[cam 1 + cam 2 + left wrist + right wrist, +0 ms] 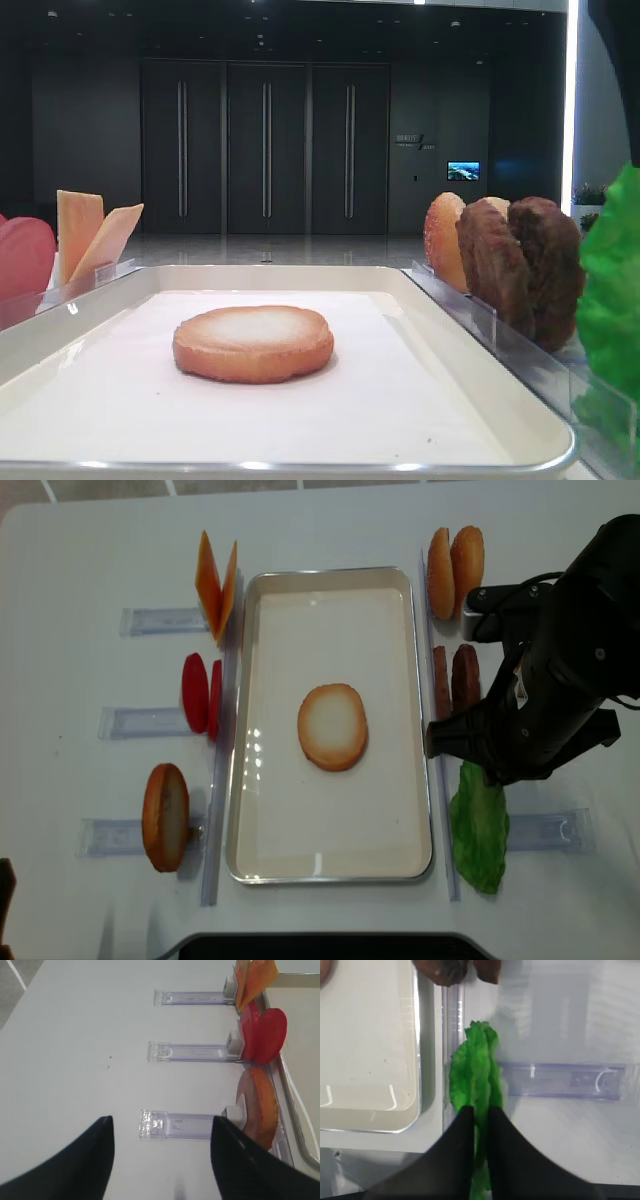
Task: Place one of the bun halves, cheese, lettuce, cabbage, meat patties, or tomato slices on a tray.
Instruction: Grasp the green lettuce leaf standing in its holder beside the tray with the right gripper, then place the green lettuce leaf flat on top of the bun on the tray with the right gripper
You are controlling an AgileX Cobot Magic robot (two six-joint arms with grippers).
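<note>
Lettuce (pixel 472 1072) stands on edge just right of the tray (pixel 247 780), pinched between the right gripper (pixel 480 1115) fingers — a thin, floppy hold. Lifted fast, the leaf could slip free or snag its clear holder (pixel 560 1080).

Glossy black arm casing (pixel 570 670), tapered matte-black end effector fingers (pixel 455 1160).
</note>
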